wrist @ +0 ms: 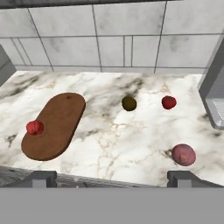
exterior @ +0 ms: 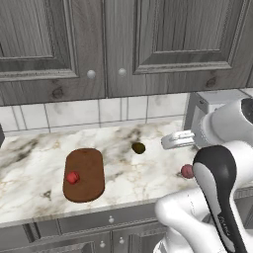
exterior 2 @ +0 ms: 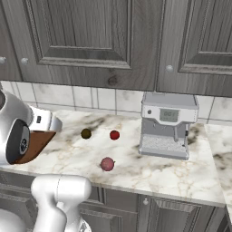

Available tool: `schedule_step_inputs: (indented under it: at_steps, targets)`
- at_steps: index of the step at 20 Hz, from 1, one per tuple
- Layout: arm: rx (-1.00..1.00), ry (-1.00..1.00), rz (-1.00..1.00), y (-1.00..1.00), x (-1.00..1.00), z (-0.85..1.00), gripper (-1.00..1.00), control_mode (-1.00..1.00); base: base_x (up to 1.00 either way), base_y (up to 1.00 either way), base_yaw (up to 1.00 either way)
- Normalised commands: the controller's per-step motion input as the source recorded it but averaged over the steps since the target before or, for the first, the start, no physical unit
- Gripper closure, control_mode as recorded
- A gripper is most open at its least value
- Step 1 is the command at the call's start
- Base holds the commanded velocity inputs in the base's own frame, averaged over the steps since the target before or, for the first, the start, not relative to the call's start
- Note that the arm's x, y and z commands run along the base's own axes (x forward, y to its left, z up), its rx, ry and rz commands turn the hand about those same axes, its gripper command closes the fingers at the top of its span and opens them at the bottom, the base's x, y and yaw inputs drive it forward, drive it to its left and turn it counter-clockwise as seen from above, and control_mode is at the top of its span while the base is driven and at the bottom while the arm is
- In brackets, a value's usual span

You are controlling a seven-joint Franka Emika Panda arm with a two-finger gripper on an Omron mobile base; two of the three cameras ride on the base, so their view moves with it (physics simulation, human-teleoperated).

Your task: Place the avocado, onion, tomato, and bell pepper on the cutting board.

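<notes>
Bell pepper (wrist: 34,127) already sits on the cutting board (wrist: 59,120), near the board's 9 o'clock edge in our hand view. On the marble counter (wrist: 118,144), the avocado (wrist: 129,103) lies at about 3 o'clock from the board, well apart from it. The tomato (wrist: 169,102) rests at 3 o'clock from the avocado, near it but not touching. The onion (wrist: 183,154) sits at about 5 o'clock from the tomato, close to the counter's front edge. Beyond the tomato, at 3 o'clock, we see the grey coffee machine (exterior 2: 166,124) against the tiled wall. Our gripper (wrist: 112,178) hangs back over the counter's front edge, its fingers (wrist: 42,178) spread wide with nothing between them.
</notes>
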Motion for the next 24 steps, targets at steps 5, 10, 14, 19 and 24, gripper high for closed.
schedule_step_inputs:
  at_steps: [5, 10, 14, 19, 24]
  targets:
    - [0.0, 0.04, -0.1, -0.61, 0.0, -0.41, -1.0, -1.0, 0.0, 0.0, 0.0]
    - [0.0, 0.13, -0.05, -0.45, 0.21, -0.16, -1.0, -1.0, 0.0, 0.0, 0.0]
    - [0.0, 0.15, -0.04, -0.36, 0.3, -0.24, -1.0, -1.0, 0.0, 0.0, 0.0]
    - [0.0, 0.11, -0.02, -0.29, 0.28, -0.42, -1.0, -1.0, 0.0, 0.0, 0.0]
    - [0.0, -0.01, 0.0, -0.11, 0.36, -0.33, -1.0, -1.0, 0.0, 0.0, 0.0]
